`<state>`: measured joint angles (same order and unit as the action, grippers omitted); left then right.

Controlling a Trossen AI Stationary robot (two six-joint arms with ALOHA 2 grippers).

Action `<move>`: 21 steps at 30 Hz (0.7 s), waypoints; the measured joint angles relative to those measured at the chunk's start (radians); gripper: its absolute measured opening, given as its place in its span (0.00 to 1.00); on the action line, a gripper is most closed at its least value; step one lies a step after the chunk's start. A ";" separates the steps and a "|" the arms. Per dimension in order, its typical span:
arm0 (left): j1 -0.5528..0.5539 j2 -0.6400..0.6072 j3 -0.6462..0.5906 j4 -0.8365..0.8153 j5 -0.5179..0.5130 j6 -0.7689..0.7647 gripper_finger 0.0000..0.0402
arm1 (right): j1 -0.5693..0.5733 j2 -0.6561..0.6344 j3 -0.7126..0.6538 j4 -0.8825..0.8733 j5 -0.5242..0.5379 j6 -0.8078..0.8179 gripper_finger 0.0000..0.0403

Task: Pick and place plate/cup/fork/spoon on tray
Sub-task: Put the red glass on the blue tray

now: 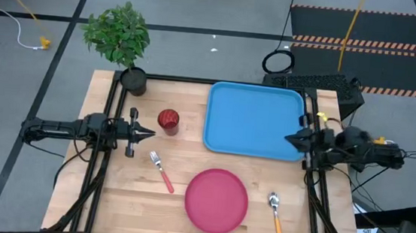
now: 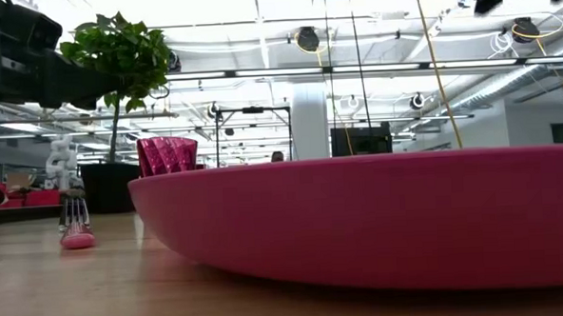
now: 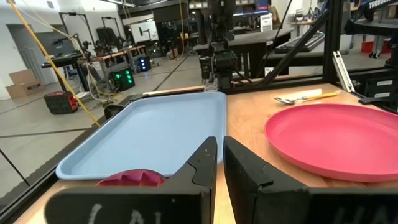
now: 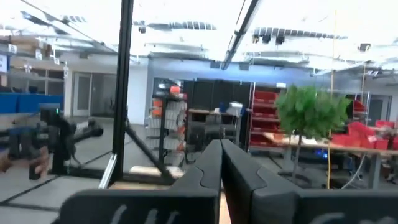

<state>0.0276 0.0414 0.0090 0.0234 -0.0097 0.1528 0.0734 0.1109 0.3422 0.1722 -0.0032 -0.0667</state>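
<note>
The pink-red plate [image 1: 216,200] lies flat on the table near the front edge; it fills the low view [image 2: 379,220] and shows in the left wrist view [image 3: 336,140]. The maroon cup [image 1: 167,120] stands upright left of the light-blue tray [image 1: 253,120]. The red-handled fork [image 1: 162,170] lies left of the plate, the orange-handled spoon [image 1: 275,215] to its right. My left gripper [image 1: 150,134] is shut and empty, just left of the cup, well above the table. My right gripper [image 1: 289,138] is shut and empty, above the tray's right edge.
A black pot with a green plant [image 1: 132,78] stands at the table's far left corner. A black keyboard-like device [image 1: 313,82] lies beyond the tray at the far edge. Bare wood lies between the fork, the plate and the tray.
</note>
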 joint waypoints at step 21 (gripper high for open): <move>0.000 0.000 0.000 0.048 -0.002 0.000 0.08 | -0.002 0.745 0.972 -0.648 0.319 -0.053 0.00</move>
<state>0.0273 0.0414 0.0090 0.0710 -0.0113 0.1528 0.0713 0.8561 1.3143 -0.4757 0.3159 -0.1200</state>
